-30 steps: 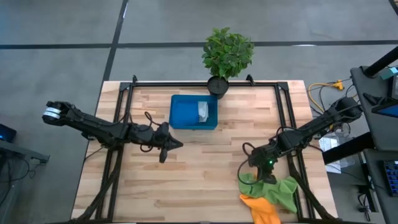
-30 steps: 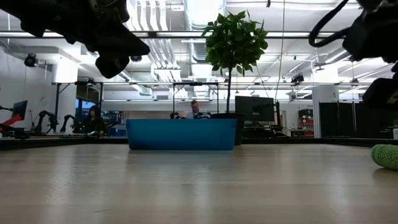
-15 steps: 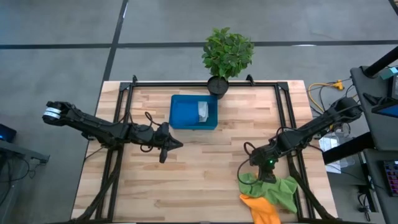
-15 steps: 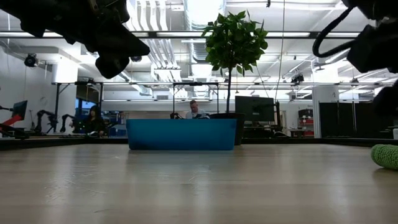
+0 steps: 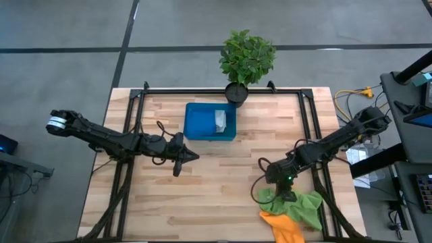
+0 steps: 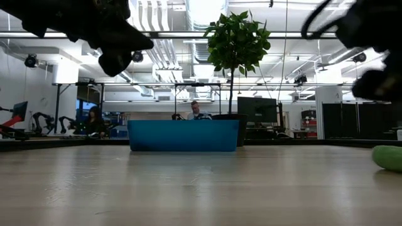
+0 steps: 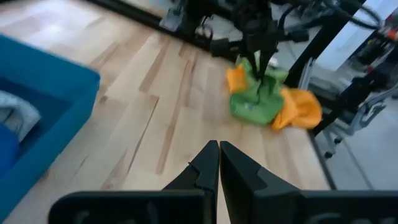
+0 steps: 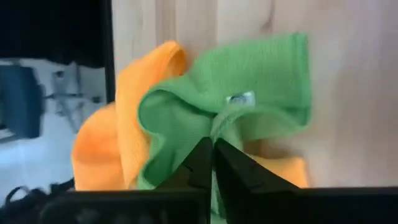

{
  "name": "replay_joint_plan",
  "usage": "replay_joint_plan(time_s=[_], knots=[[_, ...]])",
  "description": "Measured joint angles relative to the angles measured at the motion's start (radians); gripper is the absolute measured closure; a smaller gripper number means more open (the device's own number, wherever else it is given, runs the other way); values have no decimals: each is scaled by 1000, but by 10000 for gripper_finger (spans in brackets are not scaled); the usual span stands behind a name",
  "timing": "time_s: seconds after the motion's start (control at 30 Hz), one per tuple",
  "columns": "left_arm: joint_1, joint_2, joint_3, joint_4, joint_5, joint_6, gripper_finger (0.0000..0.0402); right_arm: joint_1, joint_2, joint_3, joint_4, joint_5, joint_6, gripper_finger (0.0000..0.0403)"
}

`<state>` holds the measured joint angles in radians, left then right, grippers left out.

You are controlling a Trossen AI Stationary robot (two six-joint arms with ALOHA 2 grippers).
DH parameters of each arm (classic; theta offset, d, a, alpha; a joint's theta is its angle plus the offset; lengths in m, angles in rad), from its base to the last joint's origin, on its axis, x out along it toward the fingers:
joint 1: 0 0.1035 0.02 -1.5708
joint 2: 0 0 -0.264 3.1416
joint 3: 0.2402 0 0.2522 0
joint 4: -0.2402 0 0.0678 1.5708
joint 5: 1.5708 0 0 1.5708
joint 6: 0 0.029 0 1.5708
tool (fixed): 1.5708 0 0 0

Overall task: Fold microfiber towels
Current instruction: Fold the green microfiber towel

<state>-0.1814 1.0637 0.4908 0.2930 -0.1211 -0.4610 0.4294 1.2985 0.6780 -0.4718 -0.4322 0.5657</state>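
A lime green towel (image 5: 307, 206) lies bunched near the table's near right corner, partly over an orange towel (image 5: 283, 228) that reaches the near edge. My right gripper (image 5: 286, 196) is shut on the green towel, slanting down at it; the left wrist view shows both towels (image 7: 255, 102) with the gripper above them. A grey-white towel (image 5: 221, 120) rests inside the blue tray (image 5: 200, 121) at the far middle. Over the table's middle left, my left gripper (image 5: 194, 156) hangs shut and holds nothing; its fingertips (image 7: 219, 155) are closed together. My right gripper pinches a gathered fold of the green towel (image 8: 219, 121) between its two fingertips, coming from above and slanting down. The cloth rises in a small peak (image 7: 260, 79) to the fingers. The rest of the towel lies crumpled on the table and on the orange towel.
A potted plant (image 5: 237, 91) stands at the far edge behind the tray. Black frame rails (image 5: 309, 121) run along the table's left and right sides. Bare wood (image 5: 223, 189) lies between the two grippers.
My right gripper has shifted a little toward the table's left edge, and the green towel's left part has moved with it. The orange towel has stayed where it was.
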Motion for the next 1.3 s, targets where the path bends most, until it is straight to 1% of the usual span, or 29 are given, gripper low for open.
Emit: replay_joint_plan(time_s=[0.1,0.23,0.3,0.37,0.43,0.5,0.6,0.8,0.87,0.93,0.97,1.03,1.13,1.2,1.23,1.3], knots=[[13,2,2,53,3,4,402,0,0,111,-131,71,-67,394],[59,34,17,156,15,26,402,0,17,288,-295,187,-168,394],[87,71,36,197,69,83,402,0,35,367,-356,239,-215,394],[114,115,56,234,147,119,402,0,55,435,-404,288,-248,394],[133,173,96,268,229,133,400,0,78,488,-441,333,-270,394],[141,238,145,277,284,135,393,-3,98,526,-458,373,-286,394],[141,346,230,272,326,137,365,-14,117,556,-467,413,-290,394],[144,574,424,259,329,107,281,-35,120,540,-476,447,-290,394],[151,632,493,200,330,36,255,-39,117,536,-474,459,-290,394],[156,679,568,106,346,-33,235,-45,113,533,-484,460,-290,394],[156,694,597,51,373,-23,228,-46,113,533,-486,460,-290,394],[154,718,651,-27,407,80,221,-50,112,531,-484,461,-295,394],[139,729,691,-76,396,242,220,-51,110,530,-483,461,-306,394],[137,729,702,-77,344,253,220,-53,110,530,-484,460,-312,394],[138,729,709,-85,292,206,220,-53,110,530,-484,461,-312,394],[152,729,723,-158,195,-1,220,-53,110,530,-484,461,-307,394]])
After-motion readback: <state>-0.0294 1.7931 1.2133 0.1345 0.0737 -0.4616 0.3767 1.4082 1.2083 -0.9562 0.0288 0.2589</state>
